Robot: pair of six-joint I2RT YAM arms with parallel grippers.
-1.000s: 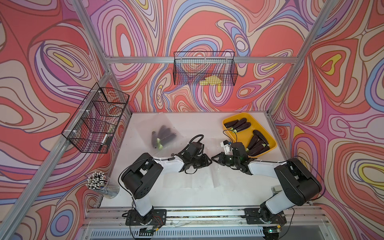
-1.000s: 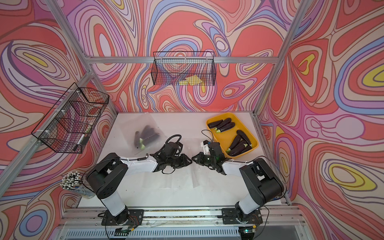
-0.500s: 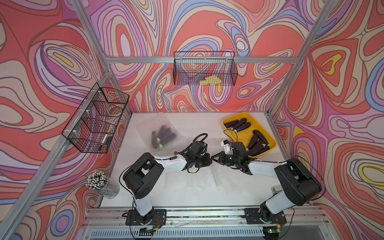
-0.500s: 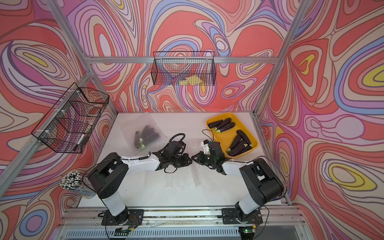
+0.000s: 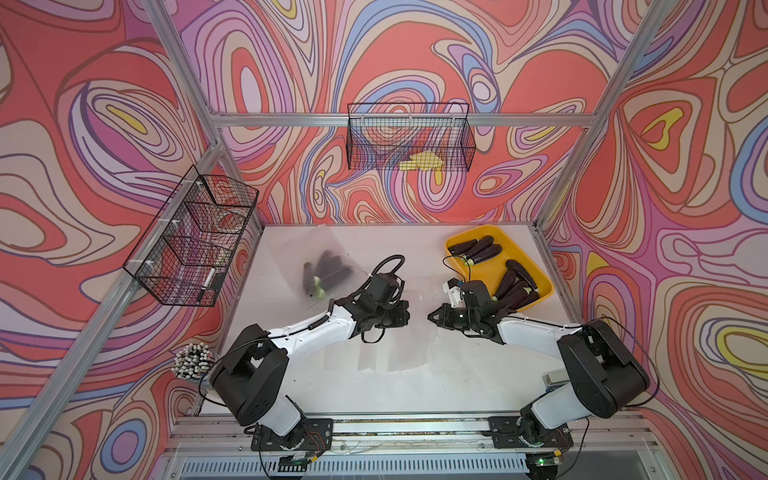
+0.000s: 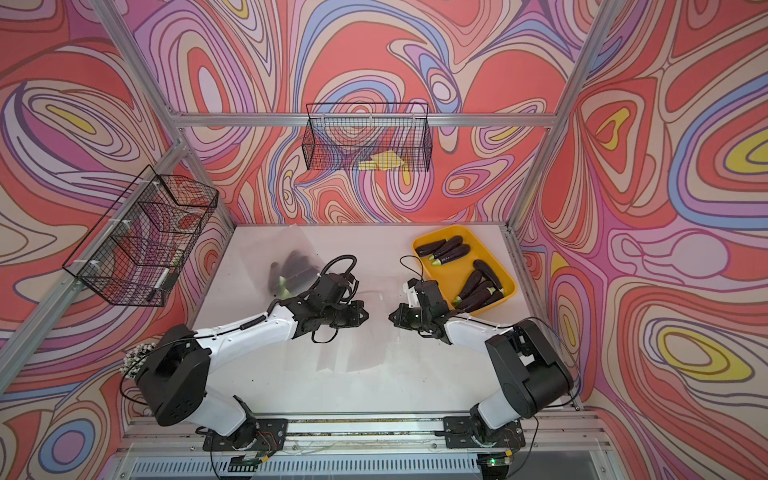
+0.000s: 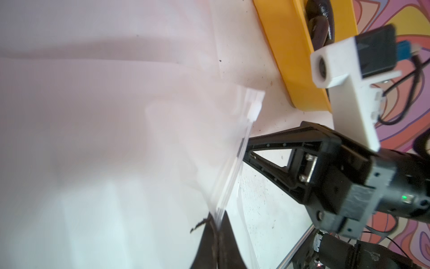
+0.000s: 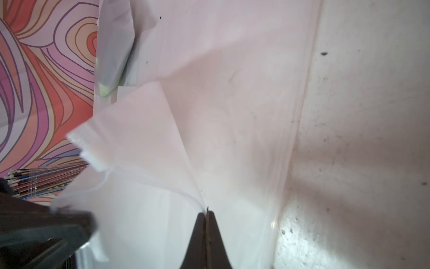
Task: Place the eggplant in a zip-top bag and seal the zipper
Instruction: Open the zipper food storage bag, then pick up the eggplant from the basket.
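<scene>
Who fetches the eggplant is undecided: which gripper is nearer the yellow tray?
Right. The right gripper sits beside the yellow tray; the left gripper is farther, past the right one.

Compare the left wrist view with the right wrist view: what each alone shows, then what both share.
Left wrist only: the yellow tray with eggplants. Right wrist only: the bundle of sticks and a second bag showing something green. Both: the frosted bag over the white table, pinched by the shut left hand and right hand.

The bag (image 8: 139, 130) is frosted matte plastic; the tray (image 5: 519, 249) smooth yellow plastic.
</scene>
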